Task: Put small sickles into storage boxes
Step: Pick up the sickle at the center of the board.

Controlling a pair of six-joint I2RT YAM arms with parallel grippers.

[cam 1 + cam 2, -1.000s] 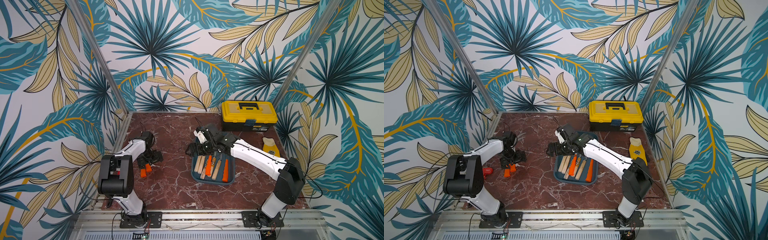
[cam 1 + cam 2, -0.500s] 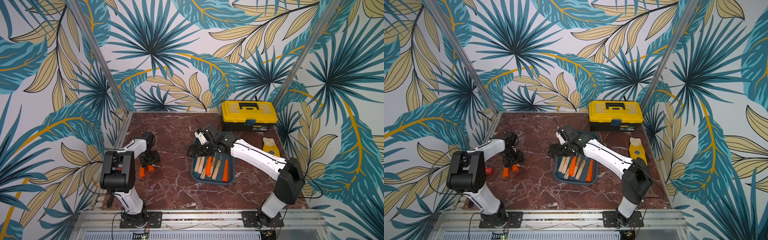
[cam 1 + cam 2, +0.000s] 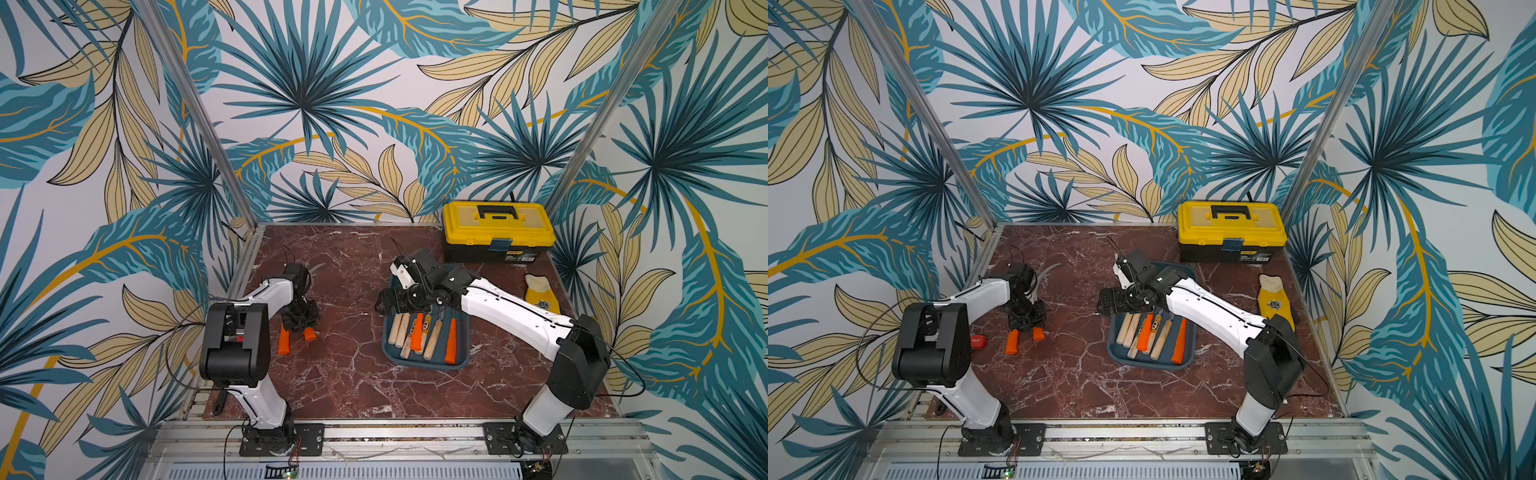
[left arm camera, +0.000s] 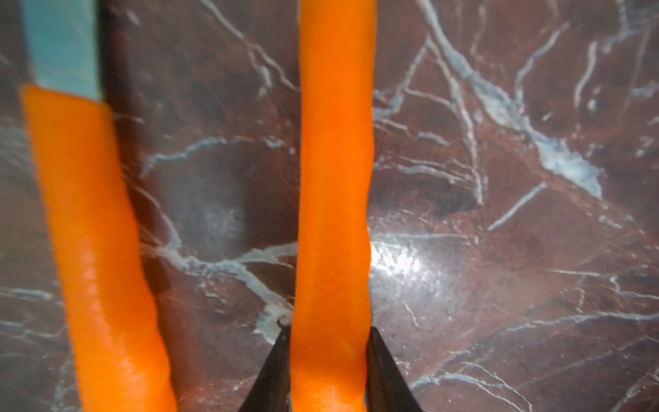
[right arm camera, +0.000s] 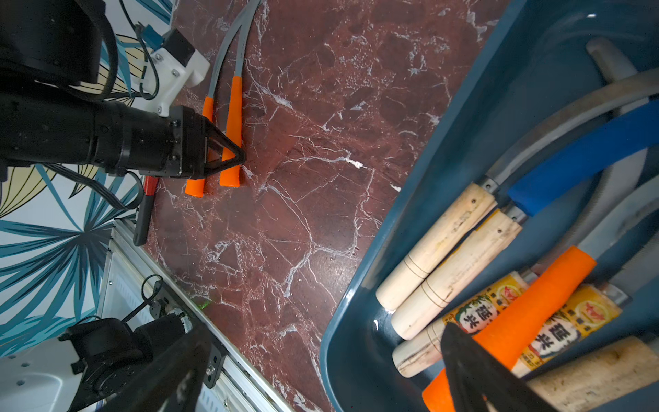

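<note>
Sickle [image 4: 333, 185] between left tool [image 4: 327, 331] jaws

Dark red marble-look tabletop [image 3: 357, 386], veined white. Teal-blue tray [image 5: 481, 125]. Tray sickles [image 5: 442, 232] with pale wood, bright orange or yellow-labelled handles, grey blades, one blue blade [image 5: 577, 160]. Orange-handled sickle [image 4: 331, 214] and second orange-handled sickle [image 4: 92, 232], both grey-bladed. Yellow-and-black toolbox [image 3: 496, 224]. Walls [image 3: 374, 83] in teal-and-tan leaf print on white.

White arm links [image 3: 511, 307], black joint housings [image 3: 235, 340], thin black cables [image 3: 168, 349], black triangular left claw [image 5: 238, 157].
</note>
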